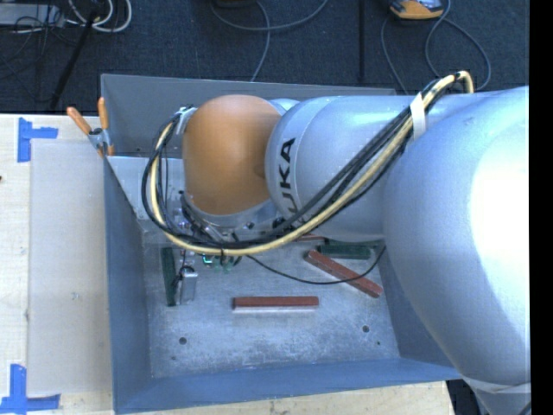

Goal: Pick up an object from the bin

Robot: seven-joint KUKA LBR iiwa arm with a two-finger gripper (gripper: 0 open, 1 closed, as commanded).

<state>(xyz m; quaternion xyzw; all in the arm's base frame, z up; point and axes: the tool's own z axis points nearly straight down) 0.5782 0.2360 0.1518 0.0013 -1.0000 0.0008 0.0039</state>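
Note:
My gripper [186, 279] reaches down under the orange wrist cover at the left side of the bin floor. Right beside it, on its left, a narrow dark green strip [169, 277] stands along the bin's left wall; I cannot tell whether the two touch. A flat reddish-brown bar [275, 302] lies level on the floor to the gripper's right, apart from it. Further right, a second reddish-brown bar [344, 272] lies tilted.
A dark green piece [352, 251] shows just behind the tilted bar, partly hidden under the arm. The arm and its cables cover the back and right of the bin. Bare floor lies along the front.

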